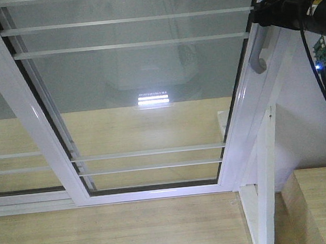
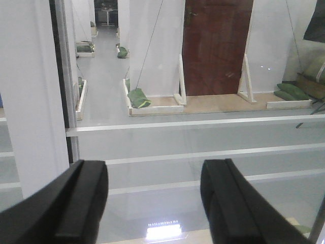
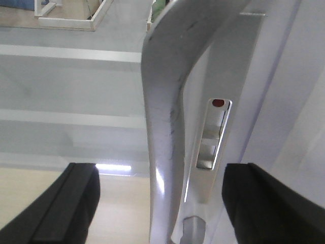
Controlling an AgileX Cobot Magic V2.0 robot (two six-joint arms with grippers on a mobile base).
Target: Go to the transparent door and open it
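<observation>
The right end effector (image 3: 162,203) is released around the curved grey handle (image 3: 162,101).
Its two black fingers (image 3: 76,203) stand apart, one on each side of the handle, and contact is not clear. The left end effector (image 2: 152,203) is released too and faces the glass. The transparent door (image 1: 143,89) stands directly before the robot, handle on its right stile.

Cool, even indoor light; bright lamp reflection (image 1: 153,98) on transparent door (image 1: 141,72); wrist views soft, foreground blurred.
</observation>
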